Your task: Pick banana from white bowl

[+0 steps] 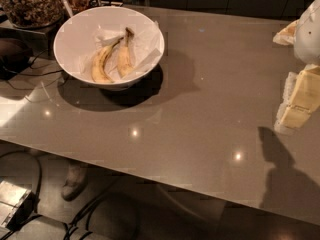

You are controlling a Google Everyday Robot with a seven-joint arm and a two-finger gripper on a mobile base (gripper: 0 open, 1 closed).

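Observation:
The white bowl (67,39) stands at the far left of the grey table, lined with crumpled white paper. Two bananas lie in it. The banana (124,58) is the plumper, nearly straight one on the right, with its dark stem end pointing to the far rim. A thinner curved banana (100,64) lies just left of it, their stems close together. My gripper (291,120) hangs at the right edge of the view, above the table, far right of the bowl and holding nothing I can see.
A glass jar of dark granola (30,4) stands behind the bowl at the far left. A dark object (12,54) with cables lies left of the bowl. The table's near edge (150,171) runs diagonally; below it are cables, a shoe (75,180) and a metal box (12,199).

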